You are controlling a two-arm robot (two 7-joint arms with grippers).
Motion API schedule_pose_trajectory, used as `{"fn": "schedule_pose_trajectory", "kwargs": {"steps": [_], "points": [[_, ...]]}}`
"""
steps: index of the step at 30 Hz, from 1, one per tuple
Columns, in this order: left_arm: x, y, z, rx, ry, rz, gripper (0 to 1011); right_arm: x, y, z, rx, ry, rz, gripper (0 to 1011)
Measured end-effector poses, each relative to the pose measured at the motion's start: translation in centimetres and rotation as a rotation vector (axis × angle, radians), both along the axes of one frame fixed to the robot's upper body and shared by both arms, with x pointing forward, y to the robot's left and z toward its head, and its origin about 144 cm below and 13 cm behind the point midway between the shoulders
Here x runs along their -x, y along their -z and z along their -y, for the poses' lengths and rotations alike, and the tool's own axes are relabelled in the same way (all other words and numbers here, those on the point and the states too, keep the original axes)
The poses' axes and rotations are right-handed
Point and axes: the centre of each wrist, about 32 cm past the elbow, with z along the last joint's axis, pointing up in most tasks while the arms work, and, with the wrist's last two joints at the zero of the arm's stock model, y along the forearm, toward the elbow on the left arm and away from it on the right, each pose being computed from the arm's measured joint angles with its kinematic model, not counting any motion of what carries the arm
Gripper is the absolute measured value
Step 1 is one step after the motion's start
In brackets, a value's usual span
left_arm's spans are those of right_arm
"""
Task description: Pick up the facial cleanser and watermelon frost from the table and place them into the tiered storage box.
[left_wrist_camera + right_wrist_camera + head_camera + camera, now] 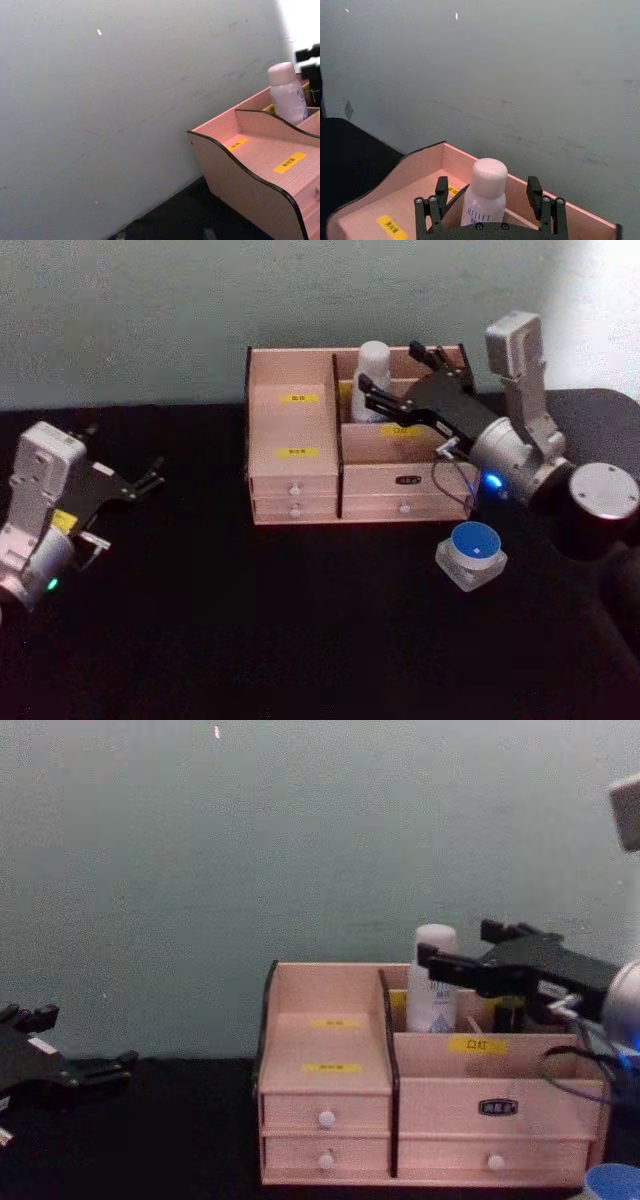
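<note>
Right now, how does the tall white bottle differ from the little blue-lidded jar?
Shape: the facial cleanser is tall and slim; the watermelon frost is squat.
Top: the facial cleanser has a rounded white cap; the watermelon frost has a flat blue lid.
Place: the facial cleanser stands in a rear compartment of the tiered storage box, inside the open right pincer; the watermelon frost sits on the black table, untouched.
Both stand upright and closed.
</note>
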Motion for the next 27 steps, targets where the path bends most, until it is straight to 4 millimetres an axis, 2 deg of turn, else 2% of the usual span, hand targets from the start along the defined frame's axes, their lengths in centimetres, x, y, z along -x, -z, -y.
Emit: {"fn": "schedule_pose_trajectory", "kwargs": {"steps": [7,9,10,12,14,18,27], "points": [[0.0,0.0,0.0,0.000,0.000,0.000,1001,3.3,-1.0,1.8,0.014,-0.011,0.003,1002],[0.0,0.0,0.0,0.000,0.000,0.000,1001,4.9,-1.3,2.7,0.027,-0.017,-0.011,1002],[0.0,0.0,0.0,0.000,0.000,0.000,1001,4.9,-1.3,2.7,0.027,-0.017,-0.011,1002],[0.0,0.0,0.0,0.000,0.000,0.000,1001,6.7,-1.5,3.7,0.041,-0.024,-0.050,1002],[0.0,0.0,0.0,0.000,0.000,0.000,1001,7.0,-1.6,3.9,0.044,-0.025,-0.057,1002],[0.0,0.0,0.0,0.000,0.000,0.000,1001,9.4,-1.8,5.2,0.069,-0.028,-0.125,1003],[0.0,0.0,0.0,0.000,0.000,0.000,1001,12.8,-1.9,6.9,0.100,-0.016,-0.279,1002]]}}
